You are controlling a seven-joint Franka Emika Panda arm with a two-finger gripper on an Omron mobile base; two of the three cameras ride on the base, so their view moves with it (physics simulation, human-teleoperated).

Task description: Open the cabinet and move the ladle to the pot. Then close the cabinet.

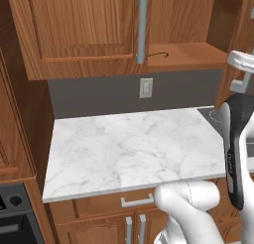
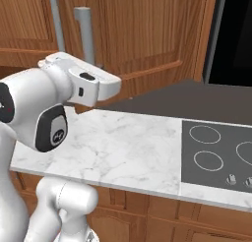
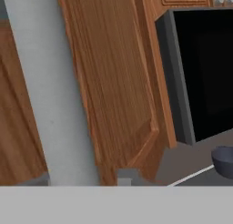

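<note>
My gripper [image 3: 82, 180] has its fingers either side of the cabinet [image 3: 116, 82] door's grey handle [image 3: 54, 95]; whether they grip it I cannot tell. The pot [image 3: 224, 160] sits low right.

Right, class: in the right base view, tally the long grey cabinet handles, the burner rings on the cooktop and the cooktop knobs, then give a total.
Long grey cabinet handles: 2
Burner rings: 3, one cut by the edge
Cooktop knobs: 2
Total: 7
</note>
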